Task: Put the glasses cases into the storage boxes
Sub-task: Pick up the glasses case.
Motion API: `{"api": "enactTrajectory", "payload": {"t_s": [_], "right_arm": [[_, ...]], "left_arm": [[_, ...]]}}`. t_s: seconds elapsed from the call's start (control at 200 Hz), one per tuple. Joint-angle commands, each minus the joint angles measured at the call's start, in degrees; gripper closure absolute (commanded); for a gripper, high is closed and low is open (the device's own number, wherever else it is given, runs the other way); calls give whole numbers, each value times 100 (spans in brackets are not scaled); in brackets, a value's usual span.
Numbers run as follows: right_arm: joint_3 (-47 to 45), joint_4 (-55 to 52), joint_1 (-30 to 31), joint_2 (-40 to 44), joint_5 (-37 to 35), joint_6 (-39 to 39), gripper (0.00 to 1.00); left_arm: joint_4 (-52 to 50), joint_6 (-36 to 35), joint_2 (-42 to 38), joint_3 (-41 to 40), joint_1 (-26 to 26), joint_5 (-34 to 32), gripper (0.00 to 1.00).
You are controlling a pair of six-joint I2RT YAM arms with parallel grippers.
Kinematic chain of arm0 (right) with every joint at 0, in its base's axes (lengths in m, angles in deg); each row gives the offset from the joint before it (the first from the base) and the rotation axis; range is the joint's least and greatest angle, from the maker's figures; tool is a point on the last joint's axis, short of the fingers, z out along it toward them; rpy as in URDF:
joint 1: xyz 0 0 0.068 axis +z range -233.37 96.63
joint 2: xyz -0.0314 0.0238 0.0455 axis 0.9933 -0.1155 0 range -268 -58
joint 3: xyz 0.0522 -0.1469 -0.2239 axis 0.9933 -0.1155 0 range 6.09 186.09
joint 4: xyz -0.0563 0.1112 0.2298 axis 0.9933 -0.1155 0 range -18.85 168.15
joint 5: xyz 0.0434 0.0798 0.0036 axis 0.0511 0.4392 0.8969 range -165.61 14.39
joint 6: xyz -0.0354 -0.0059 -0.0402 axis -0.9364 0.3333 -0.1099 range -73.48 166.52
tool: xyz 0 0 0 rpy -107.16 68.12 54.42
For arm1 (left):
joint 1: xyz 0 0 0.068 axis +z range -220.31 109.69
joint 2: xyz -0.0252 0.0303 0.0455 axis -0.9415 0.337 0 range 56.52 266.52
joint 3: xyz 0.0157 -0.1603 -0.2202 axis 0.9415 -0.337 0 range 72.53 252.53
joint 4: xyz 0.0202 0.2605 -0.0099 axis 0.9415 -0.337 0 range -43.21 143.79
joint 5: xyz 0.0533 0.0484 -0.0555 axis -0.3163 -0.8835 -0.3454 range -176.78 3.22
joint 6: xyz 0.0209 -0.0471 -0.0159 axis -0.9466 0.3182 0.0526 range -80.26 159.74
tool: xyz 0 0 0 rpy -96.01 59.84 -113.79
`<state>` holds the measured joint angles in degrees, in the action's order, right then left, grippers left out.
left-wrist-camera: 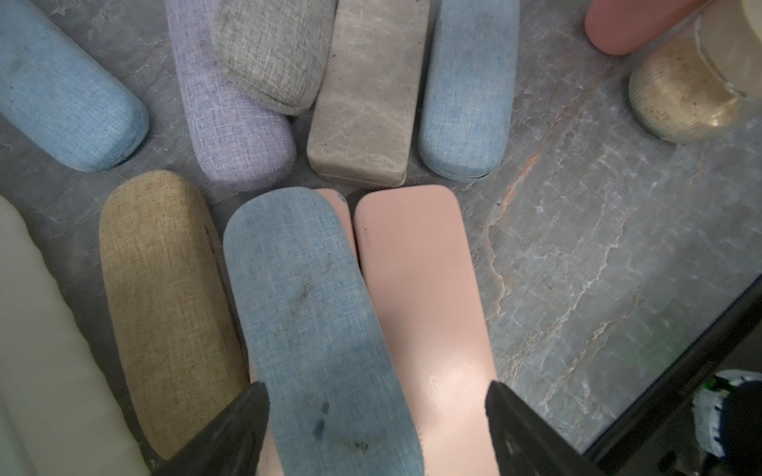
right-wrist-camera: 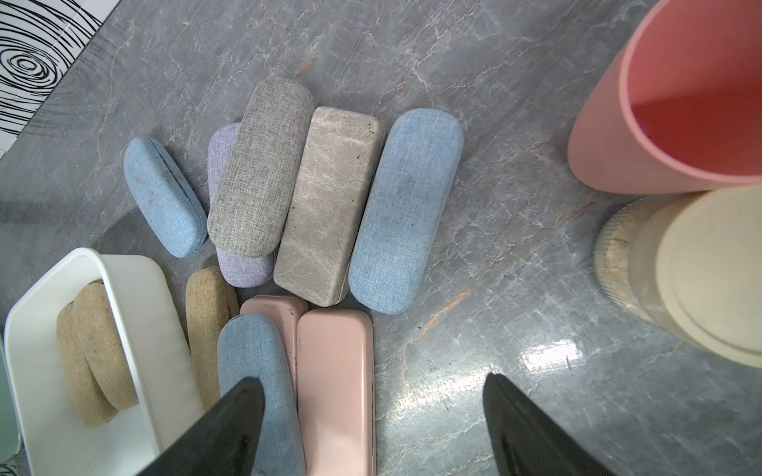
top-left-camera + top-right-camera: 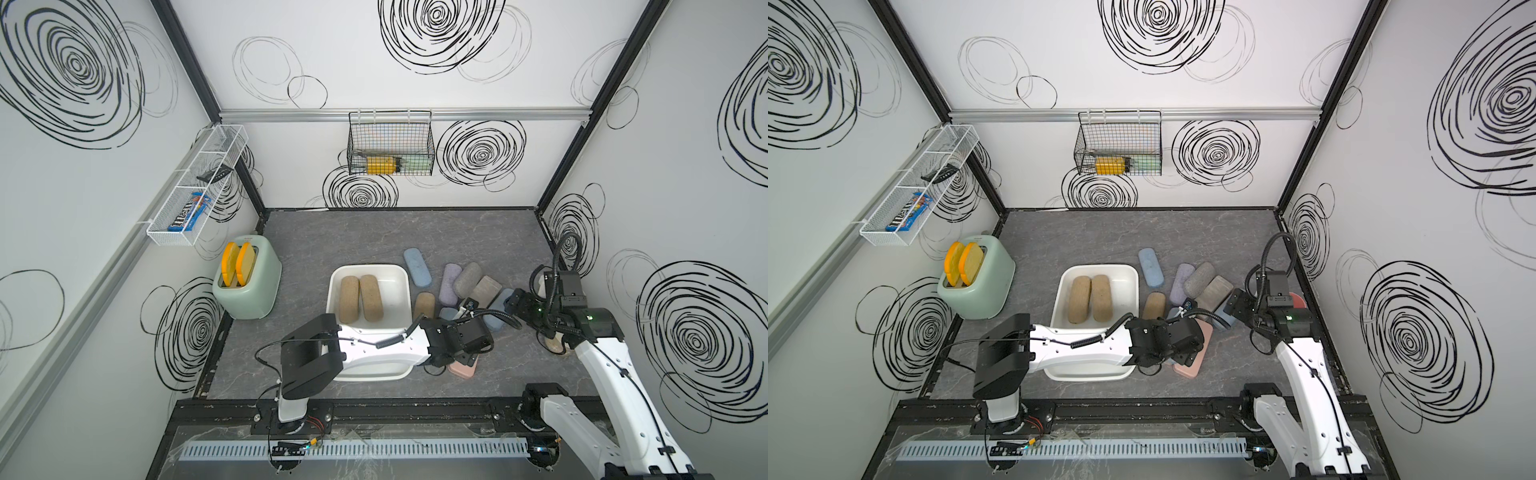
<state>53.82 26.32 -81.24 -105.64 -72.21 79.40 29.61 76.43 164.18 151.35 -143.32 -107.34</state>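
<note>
The white storage box (image 3: 395,286) holds two tan glasses cases (image 3: 359,298) side by side. Several more cases lie in a cluster right of it: blue (image 1: 321,329), pink (image 1: 424,288), tan (image 1: 165,296), lilac (image 1: 222,111), grey (image 1: 268,53), grey-beige (image 1: 367,103) and blue (image 1: 466,90). My left gripper (image 1: 375,385) is open, low over the near end of the cluster, its fingers straddling the blue case and the pink case beside it. My right gripper (image 2: 373,379) is open above the table at the cluster's right side (image 3: 517,301), holding nothing.
A pink cup (image 2: 680,103) and a jar with a cream lid (image 2: 709,272) stand near the right wall. A mint toaster (image 3: 247,282) stands left of the box. Wire baskets hang on the back wall (image 3: 390,143) and the left wall (image 3: 195,187).
</note>
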Motion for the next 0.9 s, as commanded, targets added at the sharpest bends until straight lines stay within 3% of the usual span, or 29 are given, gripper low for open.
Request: {"api": "enactTrajectory", "payload": {"t_s": [0.0, 0.671, 0.896], "right_arm": [[-34, -143, -40, 75, 82, -80, 12], [-6, -140, -52, 106, 118, -86, 12], [-22, -116, -49, 124, 118, -100, 18]], "left_arm": [[-97, 136, 182, 87, 99, -127, 13], [85, 331, 621, -19, 282, 272, 24], [27, 337, 529, 132, 301, 260, 28]]}}
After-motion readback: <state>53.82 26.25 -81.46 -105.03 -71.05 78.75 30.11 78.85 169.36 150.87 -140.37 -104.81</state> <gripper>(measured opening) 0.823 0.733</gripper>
